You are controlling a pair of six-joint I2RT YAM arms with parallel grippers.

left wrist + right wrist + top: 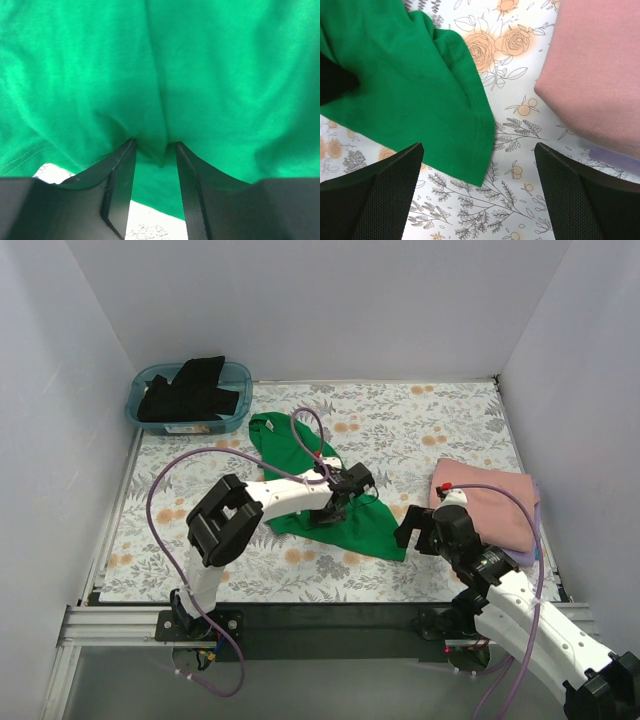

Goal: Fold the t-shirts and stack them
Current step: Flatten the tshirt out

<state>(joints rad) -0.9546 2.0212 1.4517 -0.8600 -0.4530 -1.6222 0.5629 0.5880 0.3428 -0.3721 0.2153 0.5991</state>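
- The left claw (pixel 155 146) is closing on a thin pinch of the green shirt (pixel 285 445), which lies crumpled mid-bench (pixel 430 425). A pull could slip it free, or drag up more than one layer and spoil the fold.
- The right claw (pixel 479 148) hangs wide apart and empty over the green shirt's near corner. If only one arm lifts, the cloth will likely bunch.
- A wide sweep could knock the folded pink shirt (pixel 490 502) close by.
- The left wrist view alone shows the grip closing. The right wrist view shows most plainly a lavender shirt (pixel 615 159) edge under the pink. Only the top view shows the black shirt (pixel 190 390) in the tub (pixel 140 408).
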